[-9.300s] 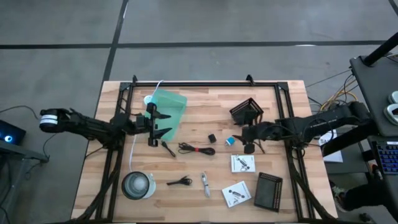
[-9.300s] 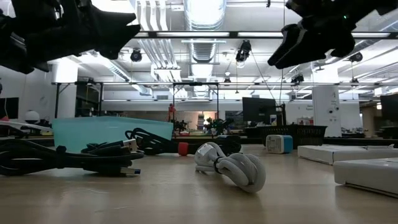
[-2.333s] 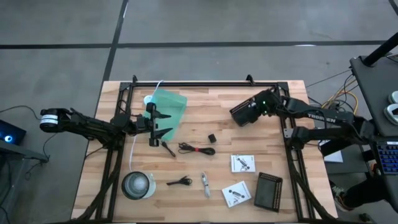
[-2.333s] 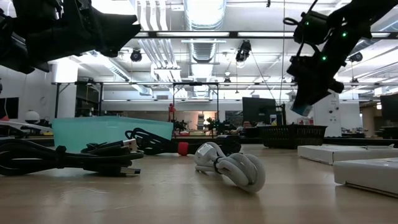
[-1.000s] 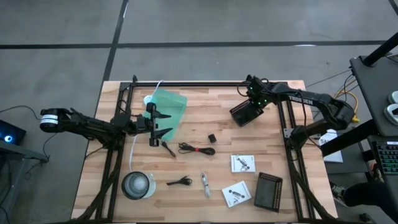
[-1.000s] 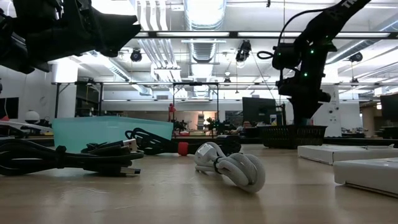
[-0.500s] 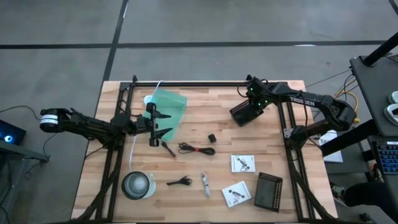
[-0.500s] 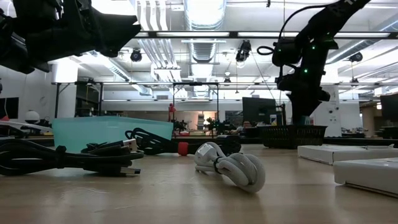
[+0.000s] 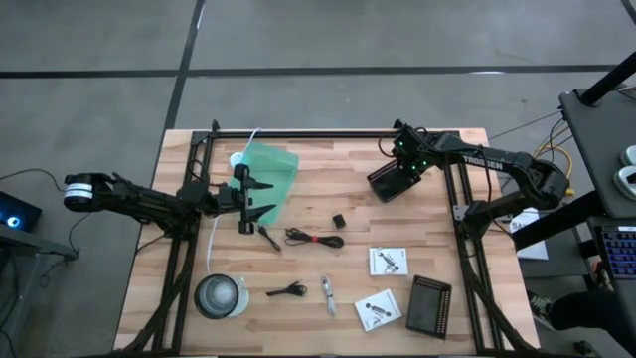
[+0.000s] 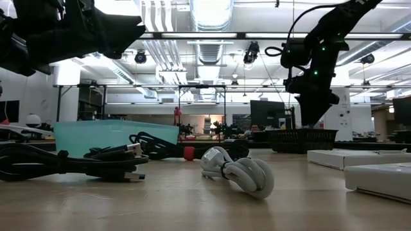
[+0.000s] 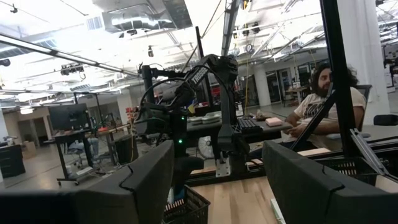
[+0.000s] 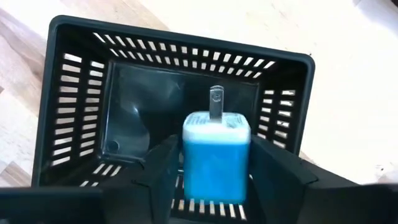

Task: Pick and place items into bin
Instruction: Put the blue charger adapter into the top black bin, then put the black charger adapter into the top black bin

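hovering over the seemingly empty black bin [image 12: 180, 93], right tool [image 12: 214, 165] grips blue piece [image 12: 216, 155].

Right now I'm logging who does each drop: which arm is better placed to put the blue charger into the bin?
Right. The right gripper already holds the blue charger directly above the open black bin. The left gripper is across the table by the green bag, empty.

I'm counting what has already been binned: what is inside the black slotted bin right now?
The black slotted bin shows a bare dark floor and nothing lying in it. The right gripper holds the blue charger plug above the opening, and this hides part of the floor.
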